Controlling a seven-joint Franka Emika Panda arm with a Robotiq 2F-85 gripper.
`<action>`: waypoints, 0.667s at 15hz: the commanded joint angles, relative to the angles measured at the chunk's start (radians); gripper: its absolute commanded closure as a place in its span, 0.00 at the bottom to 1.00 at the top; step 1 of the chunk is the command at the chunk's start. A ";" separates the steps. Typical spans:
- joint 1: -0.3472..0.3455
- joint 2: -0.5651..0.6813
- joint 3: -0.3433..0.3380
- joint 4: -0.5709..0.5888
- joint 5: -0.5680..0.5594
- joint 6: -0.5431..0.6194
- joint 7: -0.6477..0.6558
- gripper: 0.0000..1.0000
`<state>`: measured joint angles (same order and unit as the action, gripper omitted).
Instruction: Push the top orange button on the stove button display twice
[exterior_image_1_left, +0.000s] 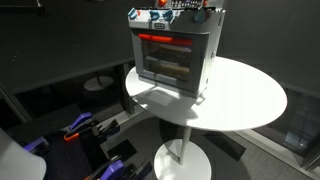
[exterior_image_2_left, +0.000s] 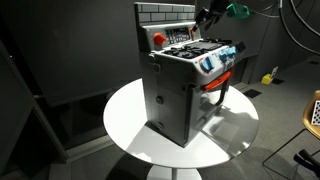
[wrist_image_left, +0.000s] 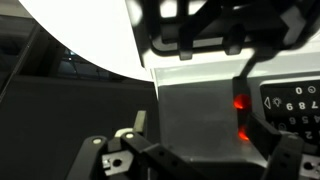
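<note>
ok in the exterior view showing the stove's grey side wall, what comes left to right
stove's grey side wall → red bar handle → yellow object on the floor

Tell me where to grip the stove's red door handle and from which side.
Grip the red bar handle at its middle, coming from the front of the stove and closing on the bar from above and below. It runs level across the top of the glass door and seems to stand clear of it.

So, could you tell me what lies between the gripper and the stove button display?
Nothing but open air: in an exterior view the gripper hangs above the stove button display, with no object in the gap.
</note>
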<state>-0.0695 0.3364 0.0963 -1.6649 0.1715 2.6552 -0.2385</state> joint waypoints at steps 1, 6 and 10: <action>-0.008 0.039 0.003 0.058 0.002 -0.022 -0.023 0.00; -0.011 0.059 0.003 0.083 0.000 -0.027 -0.024 0.00; -0.016 0.037 0.006 0.062 0.009 -0.042 -0.021 0.00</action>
<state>-0.0711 0.3650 0.0963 -1.6356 0.1715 2.6533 -0.2402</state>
